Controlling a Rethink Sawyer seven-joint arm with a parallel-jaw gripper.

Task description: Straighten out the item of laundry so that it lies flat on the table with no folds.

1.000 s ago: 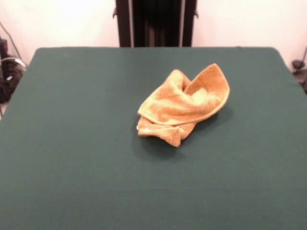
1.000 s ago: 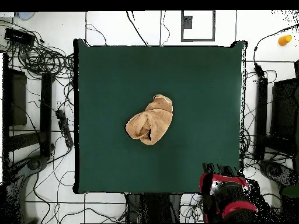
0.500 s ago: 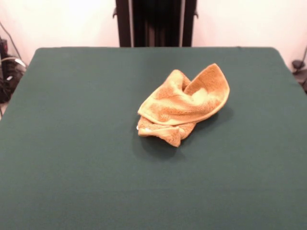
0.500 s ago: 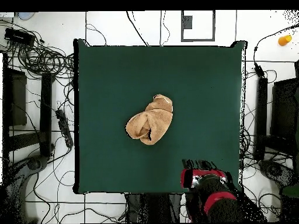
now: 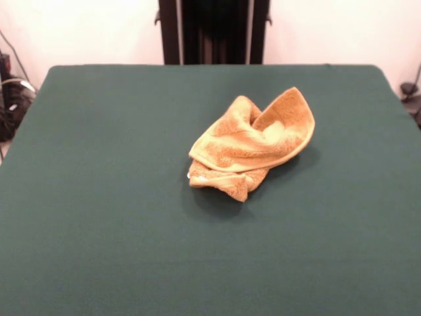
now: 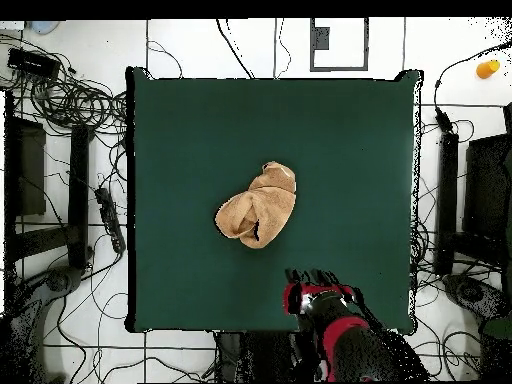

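Towel (image 5: 250,146), golden-orange terry, sits crumpled in a loose heap near the middle of the green table (image 5: 99,197), nowhere near flat. In the front view one rounded flap stands up toward the far right, its hemmed edge curling over the top, while a second fold rises beside it on the left, leaving a dark crease between the two. Below them a broad layer drapes forward with a pale edge running along it, and a smaller bunched corner is tucked underneath at the near side, where a bit of white shows at the left end. A soft shadow lies on the cloth just in front of and to the right of the heap. From above, the towel (image 6: 257,207) reads as a lumpy oval slanting across the table's centre (image 6: 180,130), with a dark slit near its lower edge. The red and black arm shows only in the overhead view, over the table's edge on the robot's side, with the gripper (image 6: 312,285) pointing toward the towel but well apart from it. It holds nothing; how far it is open cannot be made out. Cables lie on the floor (image 6: 60,100) around the table.
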